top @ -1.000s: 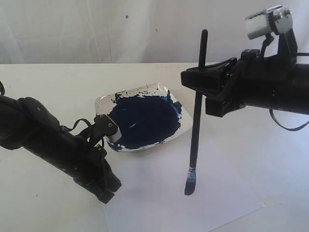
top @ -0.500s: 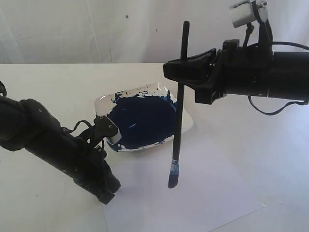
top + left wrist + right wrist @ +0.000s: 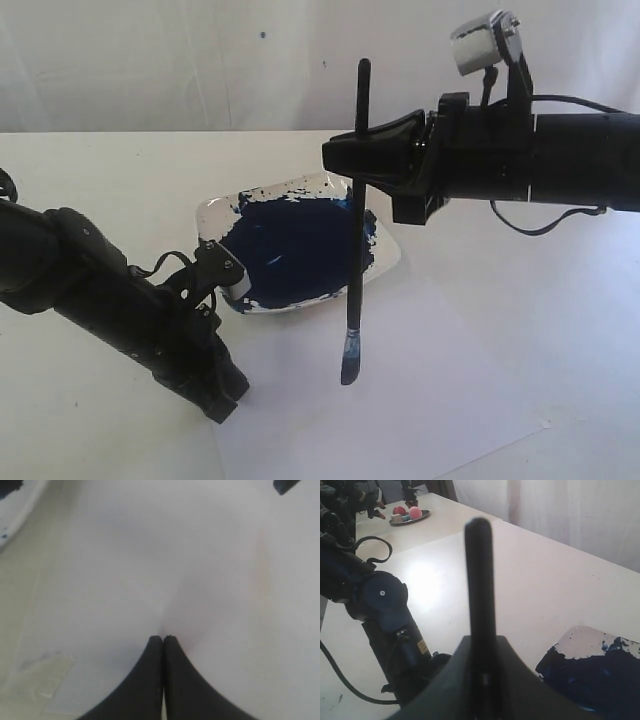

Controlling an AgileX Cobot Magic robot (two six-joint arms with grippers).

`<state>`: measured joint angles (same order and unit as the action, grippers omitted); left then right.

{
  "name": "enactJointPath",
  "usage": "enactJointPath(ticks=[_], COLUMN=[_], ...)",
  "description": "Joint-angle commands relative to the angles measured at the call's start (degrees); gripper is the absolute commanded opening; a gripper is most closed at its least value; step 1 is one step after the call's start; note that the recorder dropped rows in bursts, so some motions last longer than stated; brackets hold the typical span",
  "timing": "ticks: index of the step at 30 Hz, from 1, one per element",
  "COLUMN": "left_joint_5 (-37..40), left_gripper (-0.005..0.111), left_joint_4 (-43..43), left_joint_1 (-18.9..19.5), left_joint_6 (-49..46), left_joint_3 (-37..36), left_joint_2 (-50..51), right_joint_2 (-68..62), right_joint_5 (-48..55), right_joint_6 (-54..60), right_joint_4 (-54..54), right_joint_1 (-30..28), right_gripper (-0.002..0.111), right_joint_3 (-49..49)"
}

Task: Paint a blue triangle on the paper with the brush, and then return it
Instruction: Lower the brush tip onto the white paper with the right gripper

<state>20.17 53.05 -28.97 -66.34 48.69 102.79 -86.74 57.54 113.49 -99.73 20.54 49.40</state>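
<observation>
Brush [image 3: 352,270]: hanging nearly upright, blue tip low over the paper [image 3: 430,400], just in front of the paint dish [image 3: 388,262]
Right fingers [image 3: 350,158]: mine are clamped on the handle, near its top end
Left fingers [image 3: 159,646]: pressed together, nothing in them, my tips down at the paper

You have on hand: the paper [image 3: 420,400], thin matt white sheet; the brush [image 3: 355,260], smooth black handle with slight sheen, bristles stained blue; dish [image 3: 213,212], glossy white, holding wet-looking dark navy paint [image 3: 295,250]; left gripper [image 3: 163,641] and right gripper [image 3: 352,160], matt black plastic; table [image 3: 100,170], smooth white.
</observation>
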Motion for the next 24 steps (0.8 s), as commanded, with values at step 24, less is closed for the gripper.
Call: enactJointPath(ticks=[24], left_joint_5=[1.0], left_gripper=[0.000], left_joint_4=[0.4], left_joint_1=[-0.3], left_joint_6=[-0.1], left_joint_3=[-0.1], left_joint_2=[0.5], right_joint_2=[-9.9], right_joint_5=[7.4], right_joint_6=[7.1], right_joint_4=[-0.2], right_joint_1=[0.8], right_gripper=[0.000], right_joint_3=[5.4])
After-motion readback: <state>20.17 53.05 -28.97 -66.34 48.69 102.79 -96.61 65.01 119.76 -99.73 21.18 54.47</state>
